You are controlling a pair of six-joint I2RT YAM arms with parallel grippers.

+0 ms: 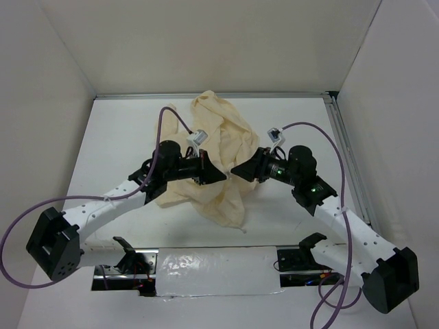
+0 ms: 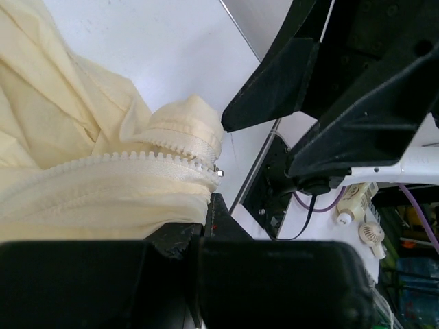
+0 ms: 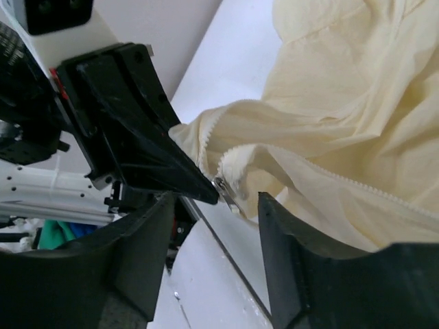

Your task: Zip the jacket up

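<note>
The pale cream jacket [image 1: 218,147] lies crumpled in the middle of the white table. My left gripper [image 1: 221,176] is shut on the jacket's edge beside the zipper teeth [image 2: 137,159]; in the left wrist view the fabric is pinched at its closed tips [image 2: 206,209]. My right gripper [image 1: 237,170] faces it, almost tip to tip, and is open. In the right wrist view the metal zipper pull [image 3: 226,189] hangs just beyond the gap between its fingertips [image 3: 216,202], touching neither finger. The left gripper's closed fingers [image 3: 158,147] hold the fabric right next to the pull.
White walls enclose the table on three sides. A metal rail [image 1: 348,161] runs along the right edge. A silver taped strip [image 1: 212,264] lies between the arm bases at the near edge. Purple cables [image 1: 168,116] loop above both arms.
</note>
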